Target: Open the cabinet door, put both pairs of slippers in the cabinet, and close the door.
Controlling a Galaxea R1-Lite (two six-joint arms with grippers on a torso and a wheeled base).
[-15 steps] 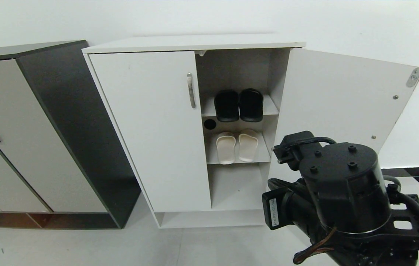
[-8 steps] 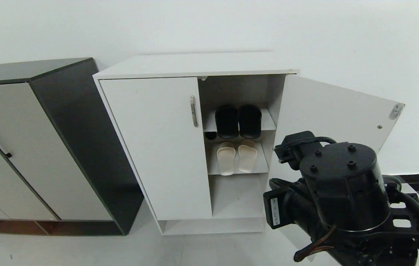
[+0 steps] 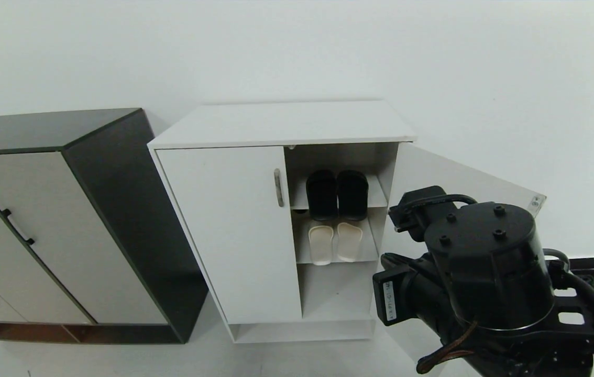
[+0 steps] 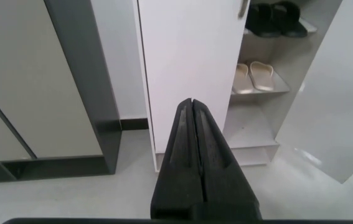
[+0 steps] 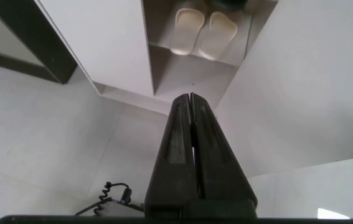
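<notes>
Slippers (image 3: 323, 195): two pairs, one cabinet (image 3: 281, 124)

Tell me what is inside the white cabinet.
In the white cabinet, black slippers sit on the upper shelf and white slippers on the shelf below. The closed door hides the other half.
</notes>
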